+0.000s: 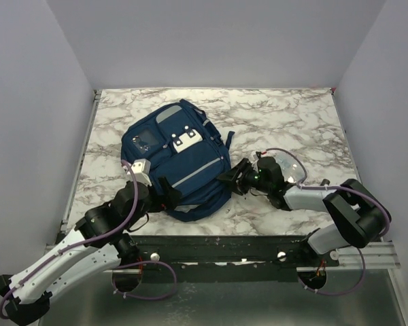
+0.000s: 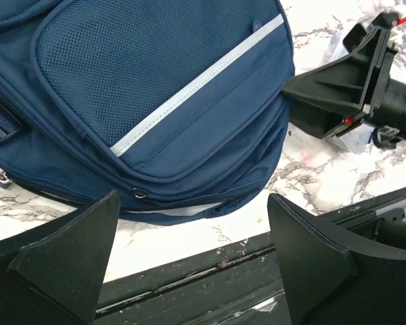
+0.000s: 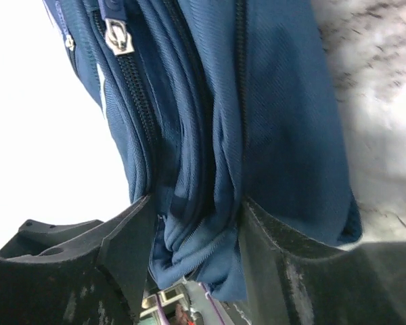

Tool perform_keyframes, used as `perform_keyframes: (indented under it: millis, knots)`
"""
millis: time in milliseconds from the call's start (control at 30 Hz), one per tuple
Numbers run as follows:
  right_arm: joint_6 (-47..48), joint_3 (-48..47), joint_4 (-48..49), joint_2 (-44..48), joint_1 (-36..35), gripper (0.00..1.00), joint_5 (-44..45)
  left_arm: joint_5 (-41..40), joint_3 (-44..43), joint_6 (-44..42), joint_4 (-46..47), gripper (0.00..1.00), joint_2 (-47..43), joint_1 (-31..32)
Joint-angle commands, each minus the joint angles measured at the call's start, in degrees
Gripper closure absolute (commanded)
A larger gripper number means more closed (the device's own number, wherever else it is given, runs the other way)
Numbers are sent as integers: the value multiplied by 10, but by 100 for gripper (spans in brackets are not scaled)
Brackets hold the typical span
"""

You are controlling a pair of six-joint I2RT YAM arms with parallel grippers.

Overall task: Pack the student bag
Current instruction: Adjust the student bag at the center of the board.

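The student bag [image 1: 177, 159], navy with pale grey stripes and white buckle clips [image 1: 187, 141], lies flat on the marble table. My left gripper [image 1: 168, 195] hangs open at the bag's near left corner. In the left wrist view its fingers [image 2: 74, 257] stand wide apart with only the table edge between them, and the bag [image 2: 162, 88] is just beyond. My right gripper [image 1: 230, 178] is at the bag's near right edge. In the right wrist view it [image 3: 196, 203] is closing on a bunched fold of the bag's fabric [image 3: 189, 237], beside a zipper pull [image 3: 118, 35].
The marble table [image 1: 285, 122] ends at a black front rail [image 1: 224, 241] close in front of the bag. Grey walls enclose the left, right and back. A pale shiny thing [image 1: 294, 170] lies under my right wrist. My right gripper [image 2: 345, 88] shows in the left wrist view.
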State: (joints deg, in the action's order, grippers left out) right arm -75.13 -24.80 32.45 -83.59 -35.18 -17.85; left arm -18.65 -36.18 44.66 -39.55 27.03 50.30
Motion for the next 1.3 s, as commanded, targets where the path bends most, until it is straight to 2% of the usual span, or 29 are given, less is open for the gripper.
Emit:
perform_keyframes:
  millis: [0, 167, 233, 267, 333, 500, 633, 833, 1000, 1100, 1267]
  knots:
    - [-1, -42, 50, -33, -5, 52, 1, 7, -17, -22, -6, 9, 20, -4]
    - [-33, -73, 72, -39, 4, 86, -57, 3, -17, -23, -3, 10, 39, -6]
    - [-97, -59, 143, -29, 23, 99, -110, 27, -2, -12, 23, 24, 33, -17]
    - [-139, -51, 188, -27, 35, 99, -131, 54, 13, -12, 46, 29, 23, -28]
    - [-203, -42, 254, -27, 63, 99, -165, 105, 38, -16, 90, 30, 10, -58]
    - [-263, -84, 298, -75, 127, 99, -228, 220, 83, -18, 146, 14, 5, -178]
    - [-296, -128, 340, -133, 169, 99, -266, 232, 123, -16, 177, 9, -4, -234]
    - [-313, -184, 377, -216, 209, 99, -305, 192, 214, 1, 242, 8, -11, -260]
    - [-292, -214, 367, -258, 230, 100, -323, 215, 267, 7, 343, 8, 31, -262]
    - [-258, -261, 338, -291, 237, 99, -349, 222, 261, -9, 376, 6, 91, -264]
    - [-207, -312, 300, -325, 241, 99, -373, 298, 193, -46, 399, 2, 231, -271]
